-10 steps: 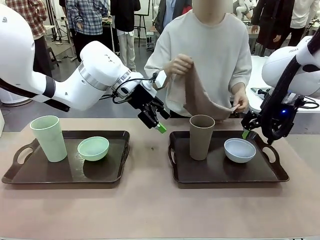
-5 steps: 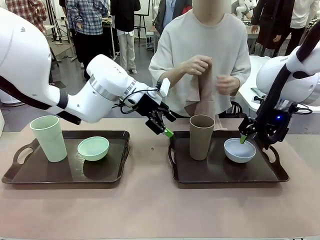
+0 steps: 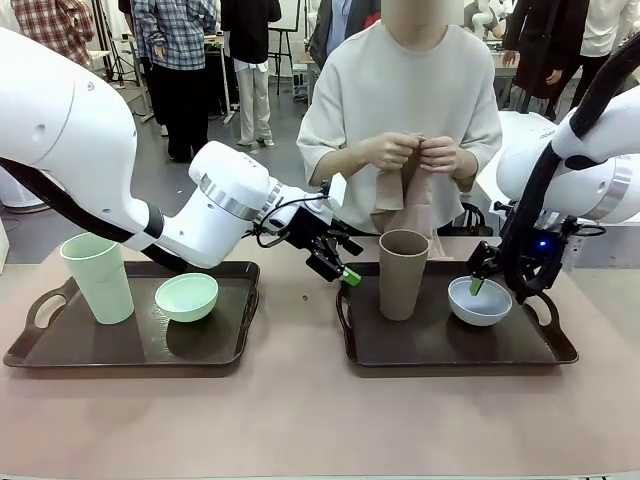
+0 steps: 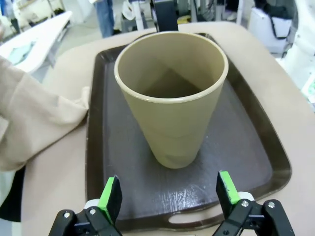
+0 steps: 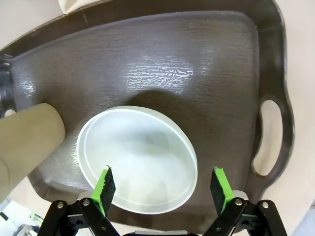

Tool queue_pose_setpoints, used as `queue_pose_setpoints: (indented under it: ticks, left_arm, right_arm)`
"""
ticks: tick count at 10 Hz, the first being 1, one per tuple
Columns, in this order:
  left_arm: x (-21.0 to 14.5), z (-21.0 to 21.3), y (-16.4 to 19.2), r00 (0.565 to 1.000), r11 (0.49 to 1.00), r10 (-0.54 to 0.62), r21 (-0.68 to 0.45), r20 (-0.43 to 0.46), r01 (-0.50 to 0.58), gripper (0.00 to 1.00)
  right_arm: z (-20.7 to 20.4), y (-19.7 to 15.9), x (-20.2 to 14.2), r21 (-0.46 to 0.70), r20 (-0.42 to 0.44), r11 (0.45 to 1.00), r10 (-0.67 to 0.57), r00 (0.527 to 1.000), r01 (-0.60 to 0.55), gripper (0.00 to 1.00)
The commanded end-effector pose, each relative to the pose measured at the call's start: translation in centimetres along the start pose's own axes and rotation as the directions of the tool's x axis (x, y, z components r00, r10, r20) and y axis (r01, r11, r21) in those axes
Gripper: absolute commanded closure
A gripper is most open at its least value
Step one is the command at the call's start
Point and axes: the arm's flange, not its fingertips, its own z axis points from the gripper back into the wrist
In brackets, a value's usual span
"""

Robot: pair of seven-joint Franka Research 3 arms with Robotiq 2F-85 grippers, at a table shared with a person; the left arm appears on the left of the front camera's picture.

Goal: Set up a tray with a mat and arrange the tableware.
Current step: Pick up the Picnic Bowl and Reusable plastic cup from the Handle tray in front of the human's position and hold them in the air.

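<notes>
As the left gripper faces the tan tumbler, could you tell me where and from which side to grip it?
Grip the tan tumbler low on its wall, from the side facing the left gripper, coming in level over the tray's handle end. It stands upright and narrows toward its base, so the open jaws should span it there more easily than at the wide rim.

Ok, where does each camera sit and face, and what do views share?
Front: fixed between the arms, facing across the table at a person's hands holding a beige cloth; left arm and right arm show.
Left wrist: on the left arm, looking along the open left gripper at a tall tan-brown plastic tumbler.
Right wrist: on the right arm, looking down past the open right gripper onto a pale blue-white round plastic bowl.
Shared by all: tumbler, dark brown tray.
</notes>
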Motion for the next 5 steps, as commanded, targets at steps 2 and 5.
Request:
queue_pose_setpoints:
  ticks: [2, 5]
  left_arm:
    - [-0.3, -1.8, -0.2, 0.999, 0.999, 0.043, -0.006, 0.017, -0.042, 0.0]
    - [-0.9, -3.9, -0.5, 0.995, 0.996, 0.088, 0.026, 0.041, -0.089, 0.0]
  right_arm:
    - [-0.9, -0.3, 0.9, -0.034, 0.011, 0.999, 0.029, 1.0, -0.029, 0.0]
    - [-0.9, -0.8, 0.8, -0.044, 0.032, 0.999, 0.027, 0.999, -0.026, 0.0]
